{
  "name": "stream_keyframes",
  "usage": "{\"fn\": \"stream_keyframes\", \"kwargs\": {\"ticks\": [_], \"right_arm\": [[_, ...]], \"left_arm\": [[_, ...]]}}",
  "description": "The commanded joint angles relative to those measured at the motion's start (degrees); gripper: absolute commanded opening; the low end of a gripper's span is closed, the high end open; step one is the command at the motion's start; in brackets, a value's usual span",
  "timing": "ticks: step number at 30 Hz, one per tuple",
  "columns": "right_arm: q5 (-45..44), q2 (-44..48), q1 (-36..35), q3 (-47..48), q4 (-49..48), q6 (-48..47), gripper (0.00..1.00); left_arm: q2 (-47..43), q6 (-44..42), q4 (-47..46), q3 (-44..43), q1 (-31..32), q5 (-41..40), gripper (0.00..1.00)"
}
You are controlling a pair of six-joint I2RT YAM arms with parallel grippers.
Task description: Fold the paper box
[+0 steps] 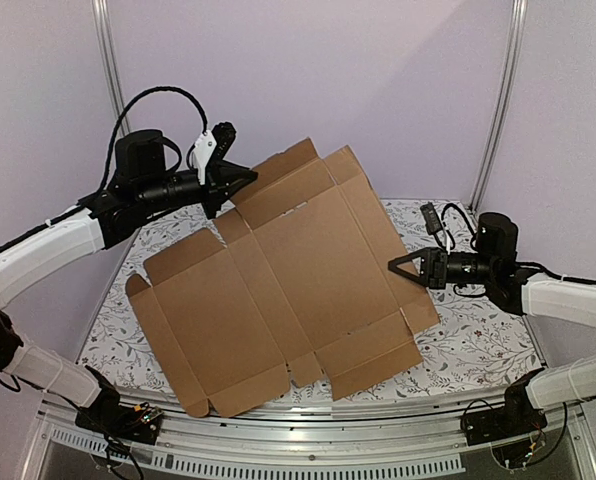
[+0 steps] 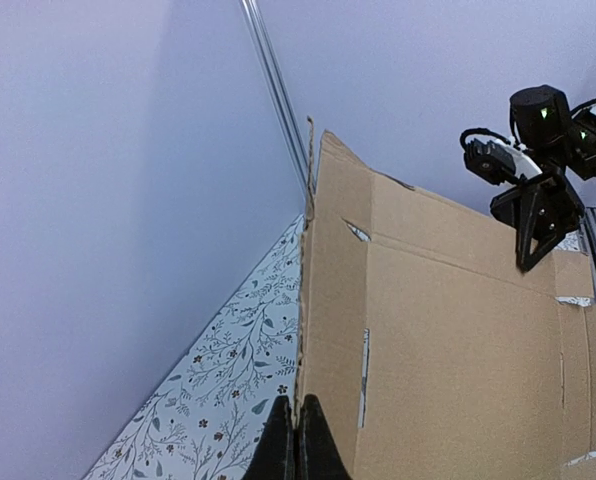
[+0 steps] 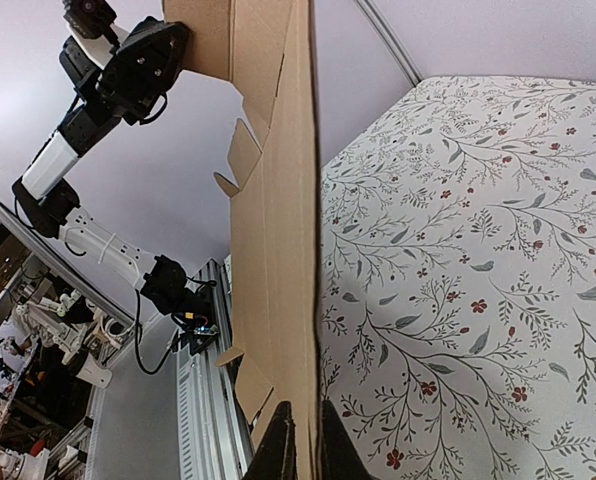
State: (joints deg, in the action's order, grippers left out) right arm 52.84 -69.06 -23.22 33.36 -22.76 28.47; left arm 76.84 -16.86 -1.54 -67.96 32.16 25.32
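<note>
Brown corrugated cardboard, the paper box (image 1: pixel 298 280), was seen unfolded as one flat sheet across the middle of the overhead view. It was tilted, with its upper edge raised toward the back wall and its lower edge down near the front rail at the bottom of the frame. Whether that lower edge touched the patterned table (image 1: pixel 478 345) could not be told. No flap had yet been folded.

The left claw (image 2: pixel 296 450) was closed on the sheet's edge at the upper left of the overhead view; in its wrist view the cardboard rim was pinched between the two dark fingers. The right claw (image 3: pixel 303 445) was likewise closed on the opposite edge at the right of the frame, with a finger on each face of the board.

The step in hand was judged to be the positioning of the sheet before the first crease is worked. Both pinches would best be kept firm and the two arms moved together, so that the board is neither twisted nor buckled across its panels. The sheet should be laid flat and supported by the table before either grip is let go. Bending should then be started exactly along a scored line, not across plain board.
</note>
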Motion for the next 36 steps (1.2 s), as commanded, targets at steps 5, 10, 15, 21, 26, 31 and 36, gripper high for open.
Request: {"fn": "stream_keyframes", "kwargs": {"ticks": [5, 10, 15, 21, 26, 31, 36], "right_arm": [[-0.38, 2.96, -0.45, 0.78, 1.58, -0.42, 0.08], [-0.61, 3.83, -0.46, 1.24, 3.57, -1.15, 0.08], [-0.64, 4.11, -0.49, 1.48, 4.71, -1.75, 0.07], [-0.37, 4.03, -0.46, 2.15, 6.35, -2.01, 0.0], [-2.47, 4.48, -1.29, 4.14, 10.87, -3.94, 0.0], [-8.44, 5.13, -1.95, 9.05, 19.08, -7.73, 0.0], [-16.81, 3.7, -2.48, 18.17, 34.57, -15.61, 0.0]], "left_arm": [[-0.77, 0.6, -0.57, 0.79, -0.91, 0.85, 0.0], [-0.77, 0.55, -0.55, 0.73, -0.92, 1.05, 0.0], [-0.81, 0.59, -0.46, 0.66, -0.96, 1.2, 0.0], [-0.78, 0.6, -0.46, 0.73, -0.96, 0.97, 0.0], [-0.72, 0.69, -0.59, 0.73, -0.96, -0.59, 0.0], [-0.72, 0.43, -0.66, 0.73, -0.96, -3.34, 0.13], [-1.34, 1.51, -0.43, 0.54, -0.96, -8.57, 0.4]]}}
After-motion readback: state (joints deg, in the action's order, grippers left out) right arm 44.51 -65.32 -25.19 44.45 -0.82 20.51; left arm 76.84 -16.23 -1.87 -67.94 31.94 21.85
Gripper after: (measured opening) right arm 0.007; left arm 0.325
